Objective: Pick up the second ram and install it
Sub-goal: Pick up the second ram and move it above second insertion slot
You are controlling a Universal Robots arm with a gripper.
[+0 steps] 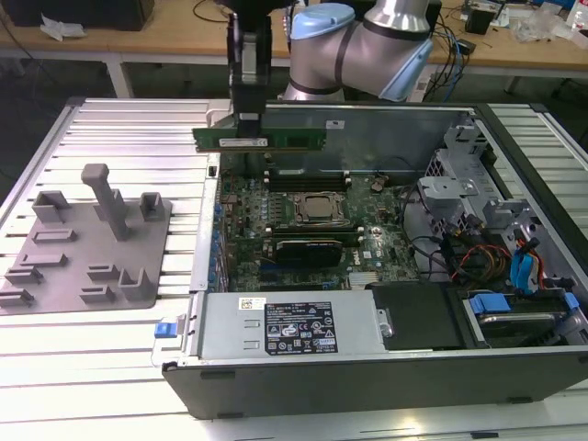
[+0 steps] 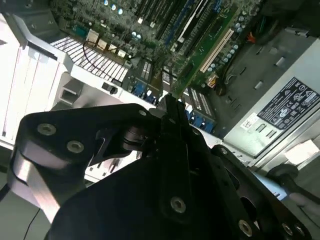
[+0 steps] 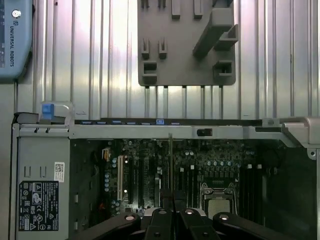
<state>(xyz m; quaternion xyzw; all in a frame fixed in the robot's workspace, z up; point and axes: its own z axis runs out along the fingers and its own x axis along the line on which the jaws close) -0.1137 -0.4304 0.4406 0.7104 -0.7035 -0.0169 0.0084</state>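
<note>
The arm's gripper [image 1: 248, 125] hung over the open computer case [image 1: 367, 390], its fingers [image 1: 247, 96] closed on the top edge of the second ram [image 1: 260, 140]. In the exterior view the green stick, with a small white label on its face, was held level and lengthwise. It was raised clear of the motherboard [image 1: 266, 225], near the case's far wall and toward the exterior view's left. It touched nothing but the fingers. Below it on the board lay the square silver processor [image 1: 317, 209]. Nearer the camera were the black card [image 1: 312, 248] and then the grey power supply [image 1: 285, 326]. In the first wrist view the second ram [image 3: 170, 160] appeared edge-on as 1 thin line running out from between the 2 fingers [image 3: 162, 212], over the board beside the processor [image 3: 218, 207]. A grey fixture plate [image 1: 92, 243] with upright posts sat on the ribbed metal worktop [image 1: 129, 129], apart from the case on the exterior view's left.
</note>
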